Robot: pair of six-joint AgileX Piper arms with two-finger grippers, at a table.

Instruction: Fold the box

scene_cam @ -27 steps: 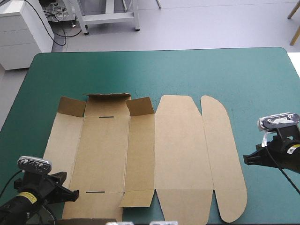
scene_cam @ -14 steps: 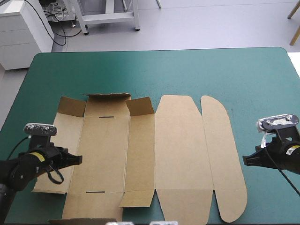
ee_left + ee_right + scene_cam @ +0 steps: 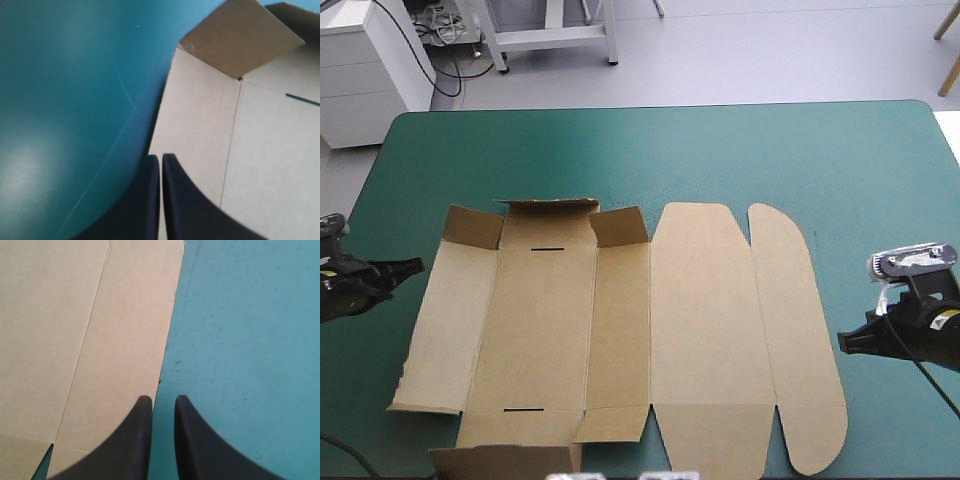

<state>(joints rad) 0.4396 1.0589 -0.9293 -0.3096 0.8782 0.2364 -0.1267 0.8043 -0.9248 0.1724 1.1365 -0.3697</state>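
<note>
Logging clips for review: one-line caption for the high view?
Unfolded brown box on the teal-green table, left gripper just off its left flap, right gripper beside its right edge.

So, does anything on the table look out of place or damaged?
Nothing stands out. The box lies flat on the teal-green cover; only its small flaps on the left half stand partly raised.

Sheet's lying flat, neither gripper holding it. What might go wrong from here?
The left gripper is shut at the box's left edge: pushing in may slide the loose sheet rather than lift the wall. The half-raised corner flaps at the far side may catch outside the walls.
</note>
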